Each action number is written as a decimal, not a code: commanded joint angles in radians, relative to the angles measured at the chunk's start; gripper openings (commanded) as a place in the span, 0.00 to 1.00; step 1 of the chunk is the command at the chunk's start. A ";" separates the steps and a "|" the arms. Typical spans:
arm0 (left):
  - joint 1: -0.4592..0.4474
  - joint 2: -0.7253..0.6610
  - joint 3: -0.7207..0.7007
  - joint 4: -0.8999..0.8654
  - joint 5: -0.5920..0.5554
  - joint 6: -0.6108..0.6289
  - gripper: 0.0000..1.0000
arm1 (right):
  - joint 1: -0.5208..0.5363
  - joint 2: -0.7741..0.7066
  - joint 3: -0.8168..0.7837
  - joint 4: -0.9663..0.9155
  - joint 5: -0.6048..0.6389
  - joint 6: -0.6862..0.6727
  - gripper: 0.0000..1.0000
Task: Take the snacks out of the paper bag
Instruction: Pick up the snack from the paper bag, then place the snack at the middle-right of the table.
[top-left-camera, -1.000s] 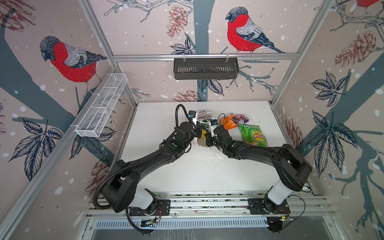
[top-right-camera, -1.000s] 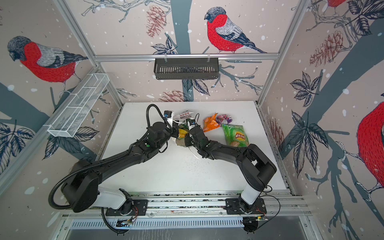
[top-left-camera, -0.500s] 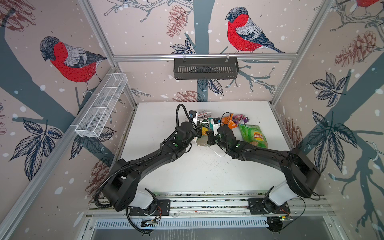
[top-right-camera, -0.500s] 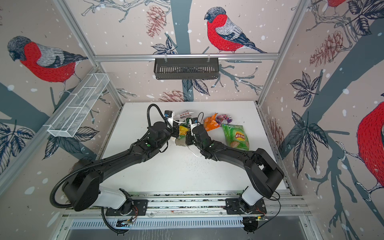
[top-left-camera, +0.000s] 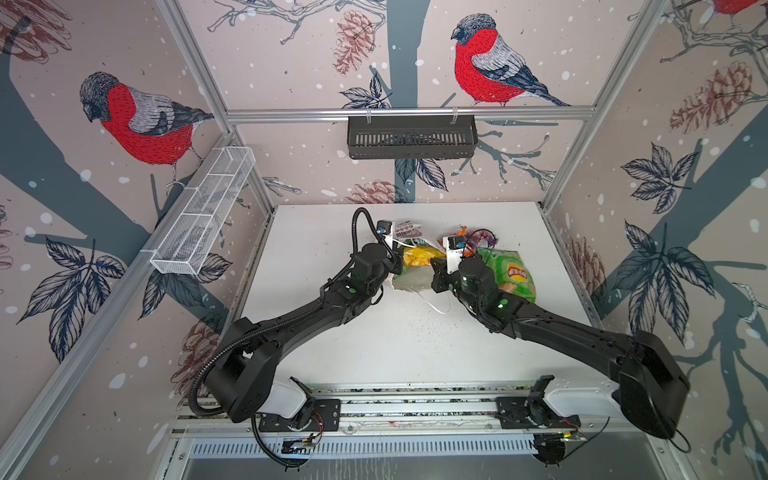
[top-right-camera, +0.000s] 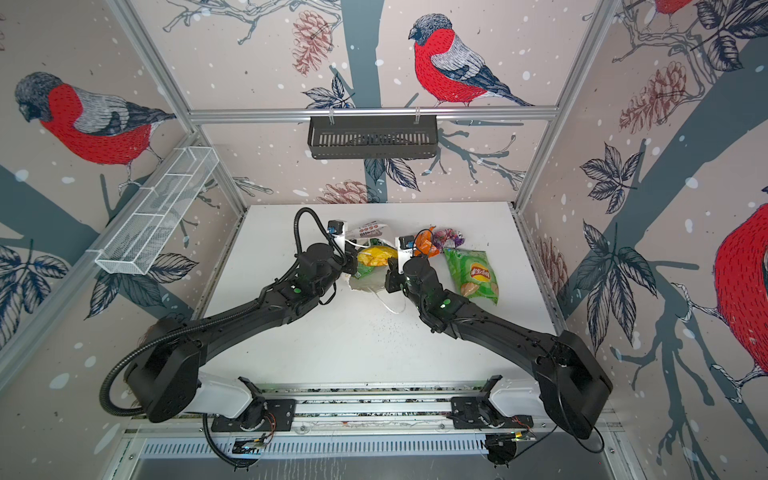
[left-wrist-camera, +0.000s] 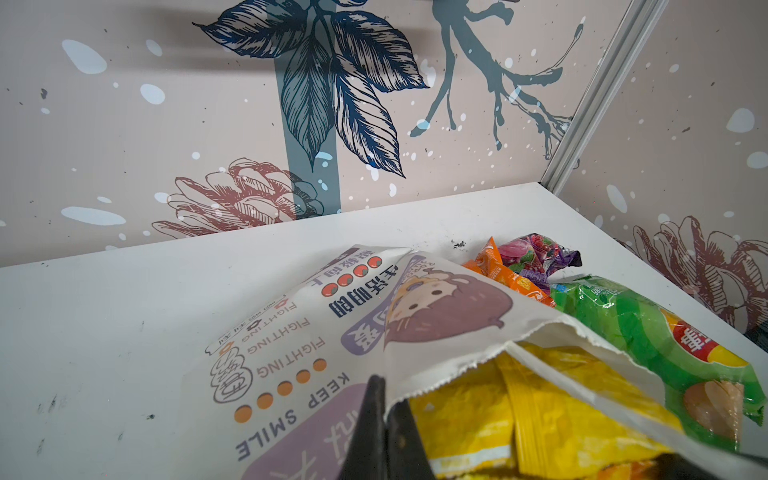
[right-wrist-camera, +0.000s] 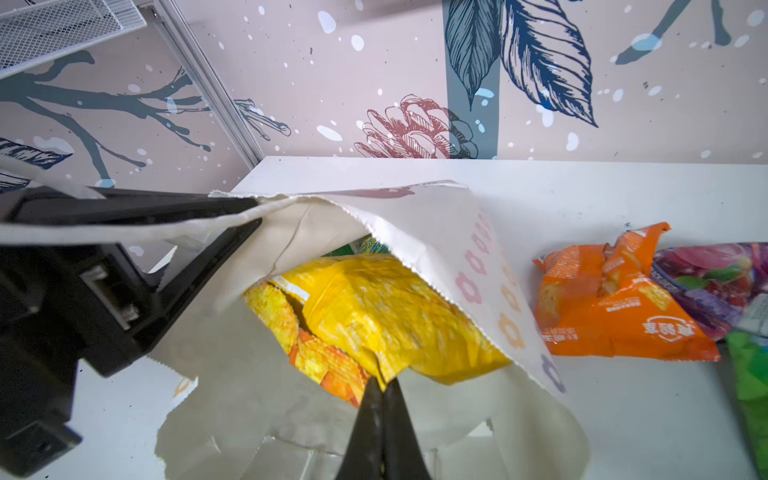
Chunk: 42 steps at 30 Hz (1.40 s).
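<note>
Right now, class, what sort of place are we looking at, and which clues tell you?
Probably a robot test booth, not a home: an aluminium frame holds wallpapered panels round a white table, with the left arm and right arm mounted on a front rail.

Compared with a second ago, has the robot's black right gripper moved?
Yes. In a top view the right gripper has drawn sideways toward the large green crinkly chip bag, which lies unmoved.
</note>
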 joint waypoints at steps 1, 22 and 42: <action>0.000 -0.003 0.004 -0.026 -0.023 -0.005 0.00 | 0.006 -0.058 -0.027 0.021 0.081 -0.015 0.00; 0.000 -0.001 -0.002 -0.040 -0.045 -0.014 0.00 | 0.034 -0.418 -0.279 0.223 0.295 -0.119 0.00; 0.000 -0.016 -0.010 -0.040 -0.038 -0.016 0.00 | -0.235 -0.399 -0.366 0.147 0.216 0.093 0.00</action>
